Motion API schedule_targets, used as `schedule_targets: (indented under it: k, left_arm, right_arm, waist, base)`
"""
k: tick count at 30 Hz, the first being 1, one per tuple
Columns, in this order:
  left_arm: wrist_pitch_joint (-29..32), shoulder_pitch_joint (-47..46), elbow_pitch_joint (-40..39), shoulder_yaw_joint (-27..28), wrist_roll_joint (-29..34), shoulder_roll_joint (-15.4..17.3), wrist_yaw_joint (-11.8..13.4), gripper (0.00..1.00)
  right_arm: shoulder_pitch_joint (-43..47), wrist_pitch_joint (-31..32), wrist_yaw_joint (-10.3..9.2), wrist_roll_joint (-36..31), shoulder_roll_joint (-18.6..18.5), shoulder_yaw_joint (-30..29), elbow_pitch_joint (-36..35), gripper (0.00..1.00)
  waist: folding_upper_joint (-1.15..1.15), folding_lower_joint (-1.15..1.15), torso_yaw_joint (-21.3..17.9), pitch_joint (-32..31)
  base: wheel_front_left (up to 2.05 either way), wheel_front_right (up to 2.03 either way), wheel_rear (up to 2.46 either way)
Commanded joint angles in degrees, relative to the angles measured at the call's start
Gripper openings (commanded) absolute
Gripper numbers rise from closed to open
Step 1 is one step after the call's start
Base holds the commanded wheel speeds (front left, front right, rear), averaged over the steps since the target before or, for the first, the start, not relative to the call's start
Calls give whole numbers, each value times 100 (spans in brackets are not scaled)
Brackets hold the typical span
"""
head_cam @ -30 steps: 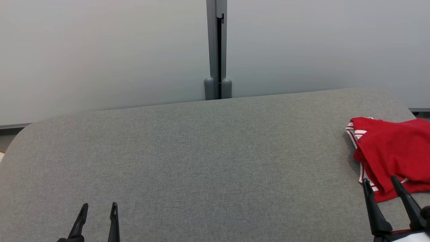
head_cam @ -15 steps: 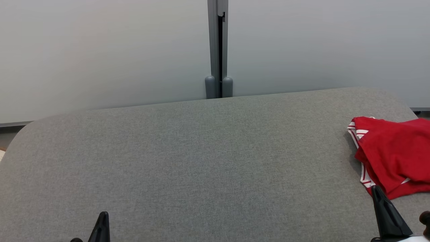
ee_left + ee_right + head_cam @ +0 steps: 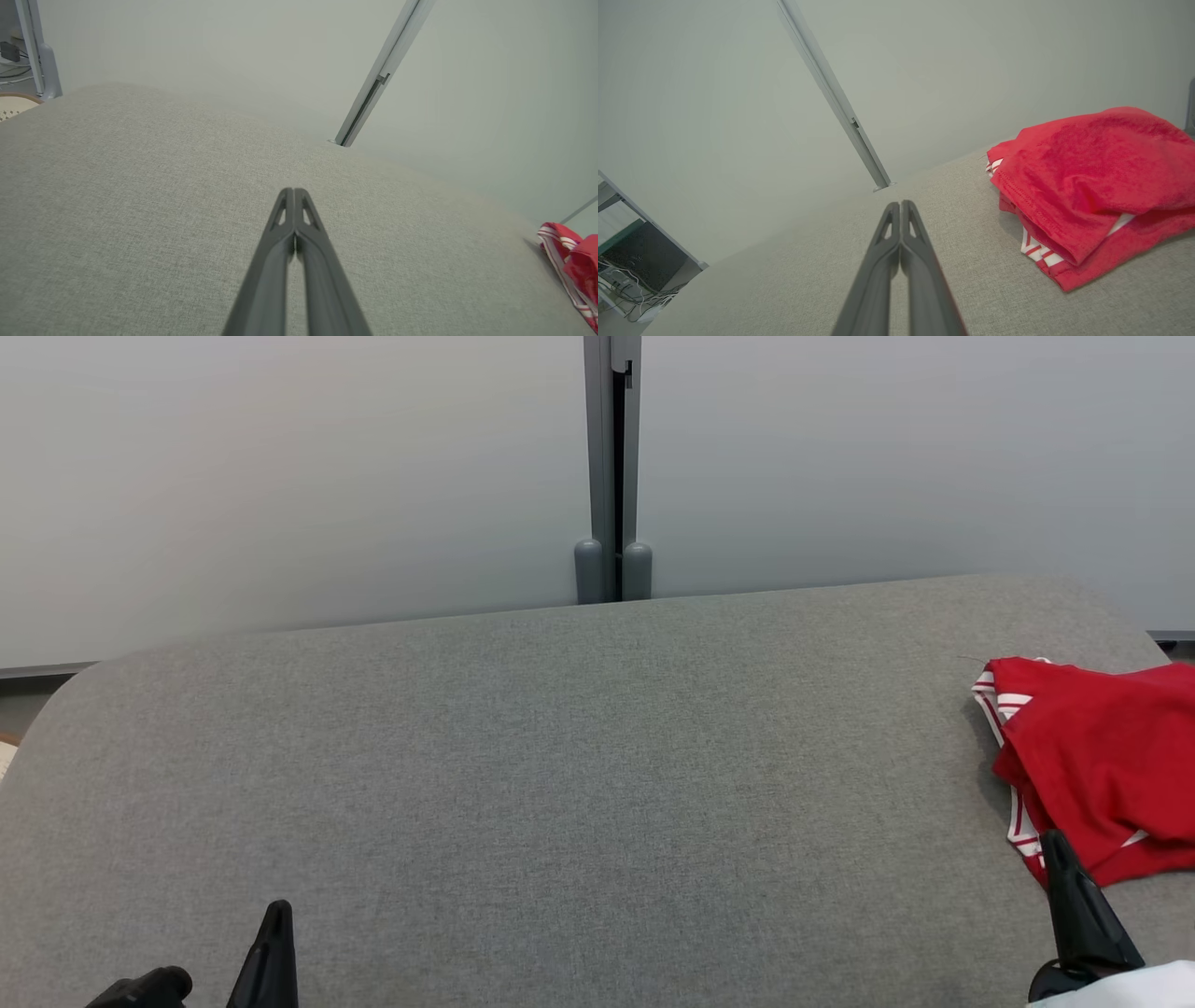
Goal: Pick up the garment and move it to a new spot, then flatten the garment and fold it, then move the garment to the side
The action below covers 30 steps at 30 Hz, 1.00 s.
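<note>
The garment [image 3: 1102,761] is red with white-striped trim, folded in a loose stack at the right edge of the grey fabric table [image 3: 579,775]. It also appears in the right wrist view as a red garment [image 3: 1087,186] and at the far right of the left wrist view as a red garment [image 3: 572,270]. My right gripper [image 3: 1060,845] is shut and empty, its tip just in front of the garment's near edge; the same right gripper [image 3: 900,205] points left of the stack. My left gripper [image 3: 277,913] is shut over bare table at the lower left, fingertips together at the left gripper [image 3: 293,191].
A pale partition wall with a grey vertical post [image 3: 612,476] stands behind the table's far edge. The table's rounded corners lie at far left and far right. A desk with cables [image 3: 630,270] sits beyond the table.
Both grippers have gone from open to shut, holding nothing. The camera has shifted slightly, so the scene sits a little further right and the grippers lower.
</note>
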Motion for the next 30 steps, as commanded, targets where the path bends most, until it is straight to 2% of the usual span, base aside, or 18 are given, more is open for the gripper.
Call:
schedule_targets:
  k: [1,20,30]
  left_arm:
    - [30,-208,-24,74,-221,19,-64,0]
    - [302,-651,290,322,-1845,-109,-425,0]
    - [417,-817,393,430,-2460,-170,-562,0]
  right_arm:
    - [-184,25,-2,223,-17,-54,-22,0]
    - [-555,190,-4,1806,149,-187,329,0]
    - [-707,256,-5,2413,216,-239,461,0]
  waist:
    - [0,0,5,6]
    - [0,0,66,92]
    - [0,0,94,131]
  base:
    - [0,0,0]
    - [0,0,0]
    - [0,0,0]
